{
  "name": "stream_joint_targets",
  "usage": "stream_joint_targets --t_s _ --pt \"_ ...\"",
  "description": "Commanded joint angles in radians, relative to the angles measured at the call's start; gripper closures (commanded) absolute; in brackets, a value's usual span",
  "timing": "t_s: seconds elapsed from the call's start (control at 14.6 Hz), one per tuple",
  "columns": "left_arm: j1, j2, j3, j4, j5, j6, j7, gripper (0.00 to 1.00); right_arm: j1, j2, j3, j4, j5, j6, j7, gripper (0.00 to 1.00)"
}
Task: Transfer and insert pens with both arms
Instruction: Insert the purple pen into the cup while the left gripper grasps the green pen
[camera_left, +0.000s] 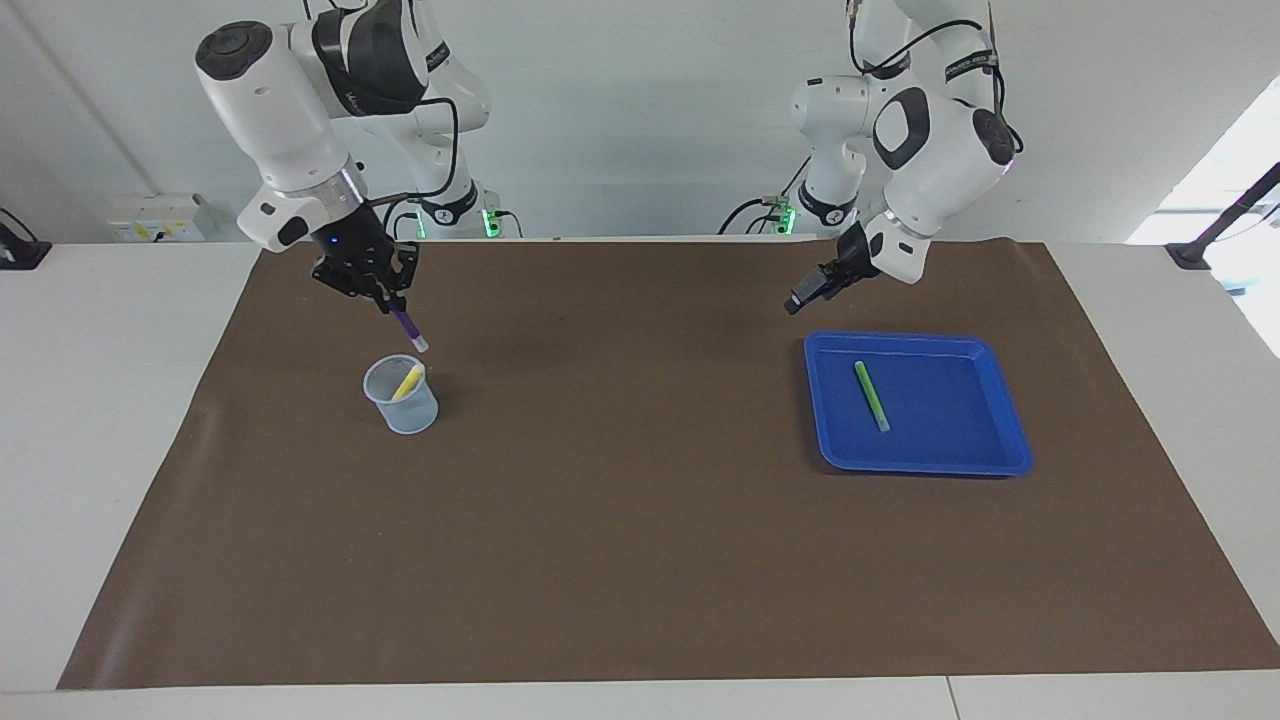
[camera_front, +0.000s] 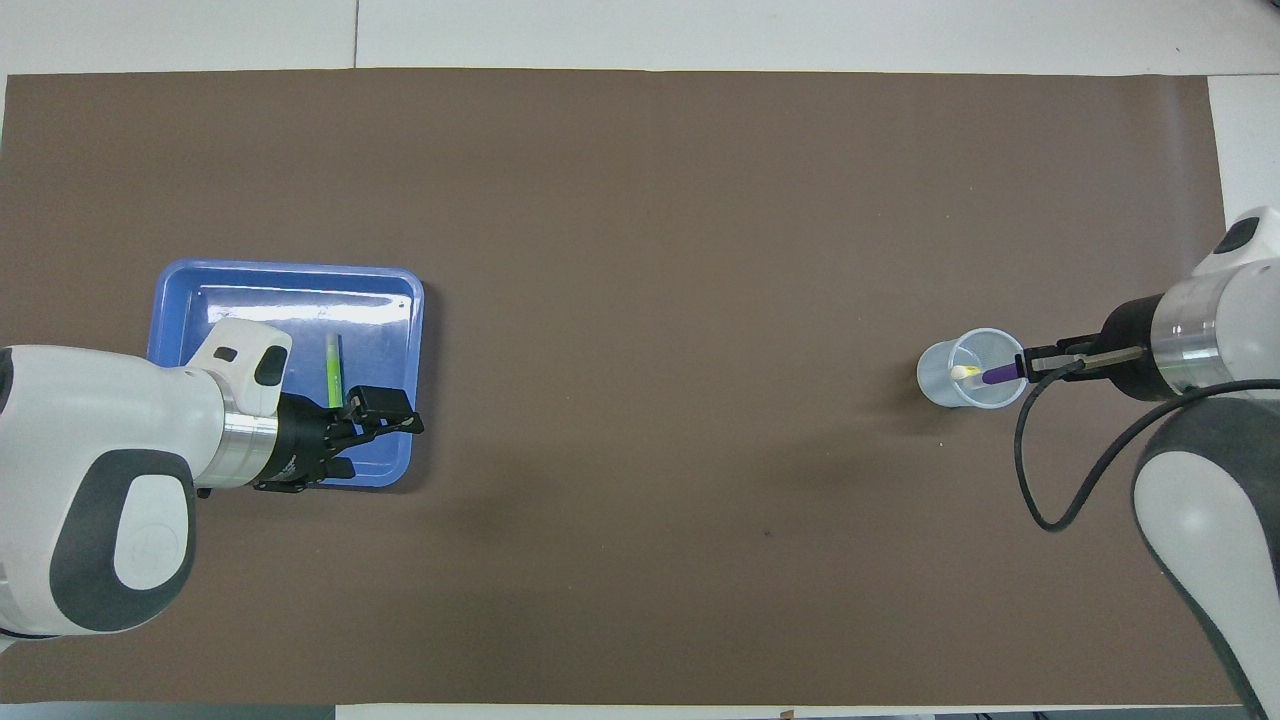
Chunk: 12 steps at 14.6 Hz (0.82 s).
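Over the cup (camera_left: 401, 394), right gripper (camera_left: 390, 303) clamps the purple pen (camera_left: 408, 328), needs lowering in; left gripper (camera_left: 806, 291), fingers released, goes for green pen (camera_left: 871, 395) probably.

The right end effector (camera_front: 1030, 366), shut on the purple pen (camera_front: 997, 374), holds it over the cup (camera_front: 945, 381), where the yellow pen (camera_front: 965, 372) sits. The left end effector (camera_front: 385, 425) is over the blue tray (camera_front: 180, 300), beside the green pen (camera_front: 334, 365).
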Motion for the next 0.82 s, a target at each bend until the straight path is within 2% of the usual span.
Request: stream_joint_targets --t_s 0.0,0.14,0.34,0.48,0.75 --pt "0.039 0.089 -0.005 0.020 0.200 0.051 0.154 0.00 -0.008 -0.062 -0.024 -0.121 -0.026 0.108 -0.087 1.00" --pt "0.078 0.152 -0.005 0.024 0.309 0.140 0.181 0.00 -0.008 -0.058 -0.038 -0.135 -0.034 0.140 -0.096 1.00" --pt "0.108 0.238 -0.003 0.025 0.337 0.273 0.210 0.00 -0.008 -0.035 -0.044 -0.150 -0.041 0.188 -0.099 1.00" --pt "0.111 0.282 -0.005 0.040 0.371 0.306 0.237 0.00 -0.008 -0.027 -0.048 -0.164 -0.041 0.202 -0.099 1.00" --pt "0.101 0.350 -0.005 0.071 0.380 0.332 0.253 0.10 -0.008 0.006 -0.050 -0.167 -0.041 0.266 -0.101 1.00"
